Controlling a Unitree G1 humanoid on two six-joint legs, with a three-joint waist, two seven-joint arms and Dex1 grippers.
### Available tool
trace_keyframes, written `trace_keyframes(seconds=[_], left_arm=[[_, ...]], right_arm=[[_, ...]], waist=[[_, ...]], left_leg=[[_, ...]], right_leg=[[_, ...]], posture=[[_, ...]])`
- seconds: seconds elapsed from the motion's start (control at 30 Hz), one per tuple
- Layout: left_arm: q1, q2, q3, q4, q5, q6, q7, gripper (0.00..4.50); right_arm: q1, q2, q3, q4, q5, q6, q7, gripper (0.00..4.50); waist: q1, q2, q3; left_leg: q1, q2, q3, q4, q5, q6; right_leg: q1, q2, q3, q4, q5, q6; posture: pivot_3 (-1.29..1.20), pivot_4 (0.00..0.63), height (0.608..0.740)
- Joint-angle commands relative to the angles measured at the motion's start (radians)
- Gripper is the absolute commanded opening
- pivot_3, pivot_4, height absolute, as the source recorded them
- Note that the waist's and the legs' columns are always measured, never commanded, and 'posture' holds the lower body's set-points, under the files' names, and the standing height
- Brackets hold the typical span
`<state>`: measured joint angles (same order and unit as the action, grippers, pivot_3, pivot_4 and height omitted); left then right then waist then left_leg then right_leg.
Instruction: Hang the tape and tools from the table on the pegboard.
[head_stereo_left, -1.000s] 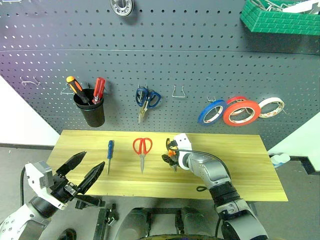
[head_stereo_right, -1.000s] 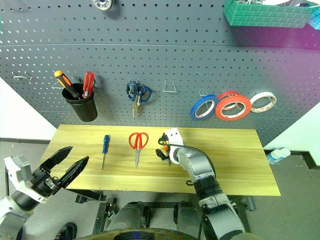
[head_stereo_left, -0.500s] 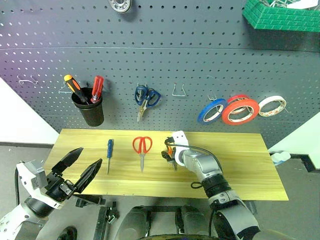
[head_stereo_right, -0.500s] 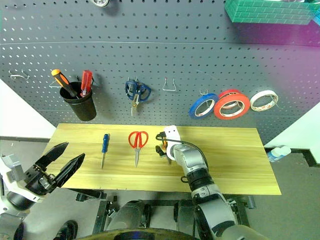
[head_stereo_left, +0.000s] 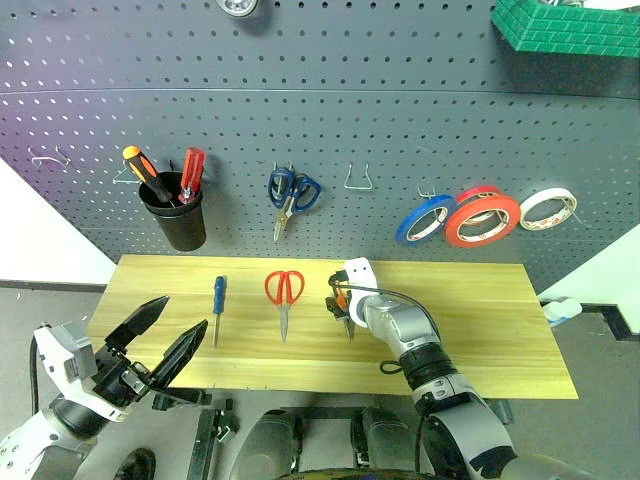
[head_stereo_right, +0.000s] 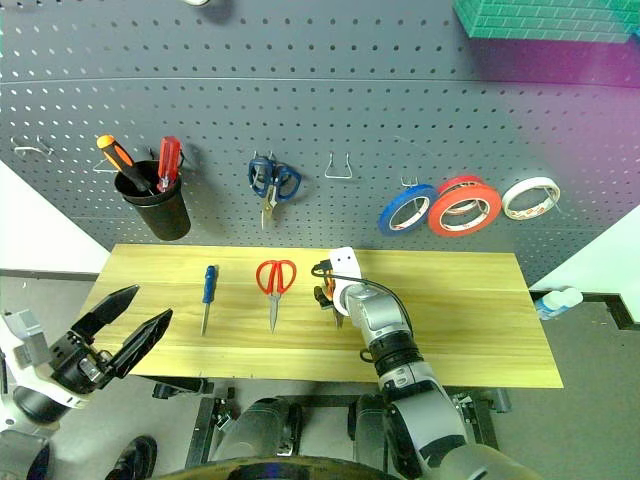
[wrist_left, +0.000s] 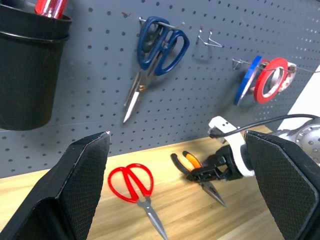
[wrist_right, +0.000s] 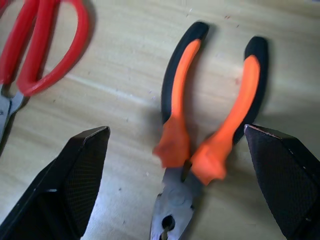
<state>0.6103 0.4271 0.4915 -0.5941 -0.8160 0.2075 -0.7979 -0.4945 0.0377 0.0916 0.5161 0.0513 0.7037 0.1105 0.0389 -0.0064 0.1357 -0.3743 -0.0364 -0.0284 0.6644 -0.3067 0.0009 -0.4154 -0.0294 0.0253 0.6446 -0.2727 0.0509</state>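
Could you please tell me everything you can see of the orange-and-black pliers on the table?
The pliers lie flat on the light wooden table, to the right of the red-handled scissors. Their two curved handles are orange with black outer edges and tips, spread slightly apart and pointing toward the pegboard; the grey metal nose points toward the robot. The right gripper hangs just over them with its jaws open, one black finger on each side of the handles, and does not appear to grip them yet.

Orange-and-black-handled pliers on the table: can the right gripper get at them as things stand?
Probably yes. The right gripper is open and right above the orange-and-black-handled pliers, with a finger on either side; nothing lies between, and the red-handled scissors sit clear.
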Motion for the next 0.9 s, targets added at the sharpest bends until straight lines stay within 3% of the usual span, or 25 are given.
trace_keyframes(seconds=[0.03, 0.9], left_arm=[[0.004, 0.003, 0.009, -0.028, -0.006, -0.011, 0.003, 4.5], [0.028, 0.005, -0.002, -0.036, 0.013, -0.013, -0.003, 4.5]], right_arm=[[-0.027, 0.011, 0.001, -0.041, -0.002, -0.02, 0.003, 4.49], [-0.081, 0.079, -0.058, 0.088, -0.02, 0.049, -0.138, 4.49]], waist=[[0.0, 0.0, 0.001], [0.0, 0.0, 0.015]], left_leg=[[0.0, 0.0, 0.0, 0.0, 0.0, 0.0], [-0.009, 0.0, 0.0, -0.001, 0.0, 0.0]], right_leg=[[0.0, 0.0, 0.0, 0.0, 0.0, 0.0], [-0.009, 0.0, 0.0, 0.0, 0.0, 0.0]], posture=[[0.19, 0.13, 0.734], [0.2, 0.149, 0.734]])
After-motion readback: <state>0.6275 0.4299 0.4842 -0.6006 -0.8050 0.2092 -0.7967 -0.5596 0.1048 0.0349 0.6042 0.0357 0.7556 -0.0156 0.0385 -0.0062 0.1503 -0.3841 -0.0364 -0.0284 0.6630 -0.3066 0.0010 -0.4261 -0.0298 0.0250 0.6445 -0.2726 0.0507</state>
